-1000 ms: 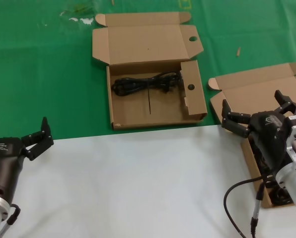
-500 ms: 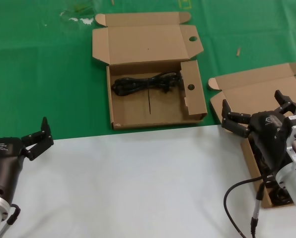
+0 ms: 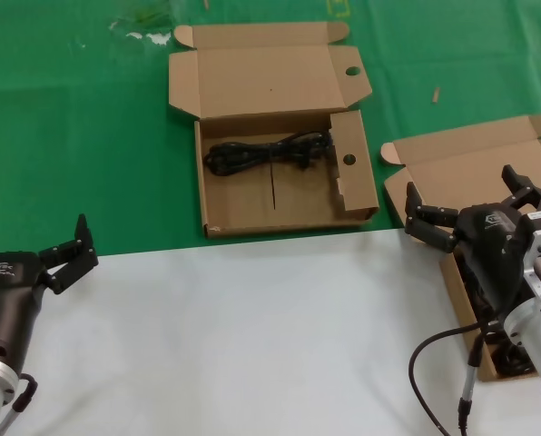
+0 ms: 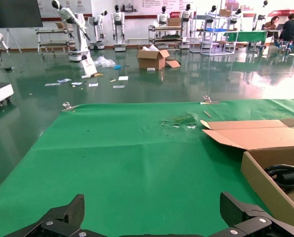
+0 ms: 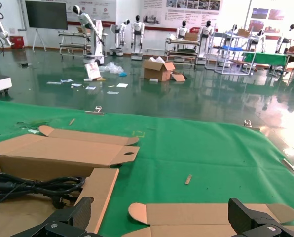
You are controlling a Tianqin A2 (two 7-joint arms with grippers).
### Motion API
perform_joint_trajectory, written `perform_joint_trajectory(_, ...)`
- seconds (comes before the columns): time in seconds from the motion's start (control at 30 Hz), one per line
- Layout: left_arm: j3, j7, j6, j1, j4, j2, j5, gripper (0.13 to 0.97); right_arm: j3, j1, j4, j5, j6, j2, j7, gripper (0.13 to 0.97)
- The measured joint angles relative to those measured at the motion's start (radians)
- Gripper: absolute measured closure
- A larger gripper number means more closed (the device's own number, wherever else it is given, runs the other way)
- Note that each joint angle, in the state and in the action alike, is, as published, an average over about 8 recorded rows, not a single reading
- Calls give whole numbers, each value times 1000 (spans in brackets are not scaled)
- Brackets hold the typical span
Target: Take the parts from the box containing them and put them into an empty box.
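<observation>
A plain-lidded cardboard box [image 3: 457, 163] lies open at the right, the box containing the parts. My right arm covers most of it, and a bit of black cable [image 3: 514, 360] shows inside. My right gripper [image 3: 475, 205] hovers over it, open, holding nothing. The hole-punched box [image 3: 289, 204] lies open at centre with one coiled black cable [image 3: 269, 153] along its far side. The right wrist view shows that cable [image 5: 33, 185], the hole-punched box [image 5: 97, 185] and the plain lid [image 5: 206, 215] past my gripper [image 5: 164, 213]. My left gripper [image 3: 69, 252] rests open at the near left, also seen in its wrist view [image 4: 154, 217].
A green mat [image 3: 71, 136] covers the far half of the table and a white sheet [image 3: 252, 336] the near half. Small scraps [image 3: 437, 94] lie on the mat. In the left wrist view the hole-punched box's side wall [image 4: 265, 185] stands to one side.
</observation>
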Motion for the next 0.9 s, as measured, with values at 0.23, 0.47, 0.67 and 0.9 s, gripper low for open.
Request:
perform_joint_trajectory(0.23,0,0,0,0,0,0,0,132,0,0,0,0,0,0,0,129)
perform_joint_trajectory(0.47,0,0,0,0,0,0,0,132,0,0,0,0,0,0,0,129)
perform_joint_trajectory(0.67,0,0,0,0,0,0,0,132,0,0,0,0,0,0,0,129)
perform_joint_trajectory(0.9,0,0,0,0,0,0,0,132,0,0,0,0,0,0,0,129)
